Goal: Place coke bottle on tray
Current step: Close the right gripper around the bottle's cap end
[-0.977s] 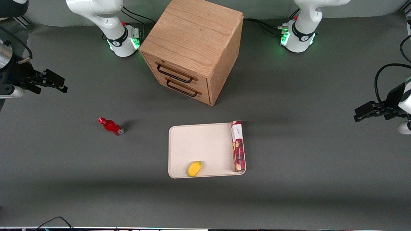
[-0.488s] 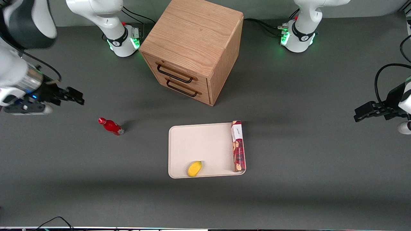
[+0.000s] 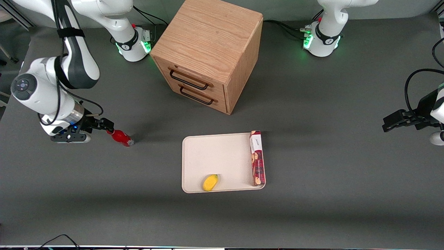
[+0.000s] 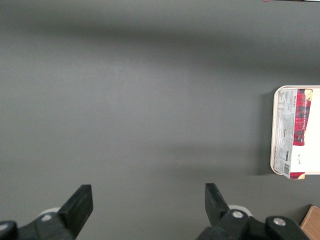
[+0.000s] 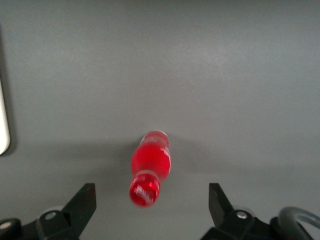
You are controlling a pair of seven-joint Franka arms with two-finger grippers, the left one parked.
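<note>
Dark grey matting covers the whole table, with a wooden drawer cabinet standing farther from the front camera than everything else on it. The coke bottle sits on the bare mat toward the working arm's end of the table, well apart from the tray and nowhere on it yet. In the front view the bottle appears as a short slanted red shape, cap toward the arm and silvery base band toward the tray. The right wrist view shows it nearly end-on, cap closest to the lens, so it is probably standing upright, though a lean cannot be ruled out.

The gripper hangs just above the cap, close to it, and whether it touches cannot be told from the front. In the right wrist view the gripper is spread wide, its two fingers flanking the bottle with clear mat on either side; nothing is grasped. The cap lies roughly midway between them, so the bottle is almost straight below the opening, and a descent along its long axis looks like what the grasp calls for.

On the tray lie a yellow fruit near the rim closest to the front camera and a long red biscuit box along the edge toward the parked arm's end. Bare tray floor between them gives room for the bottle.
</note>
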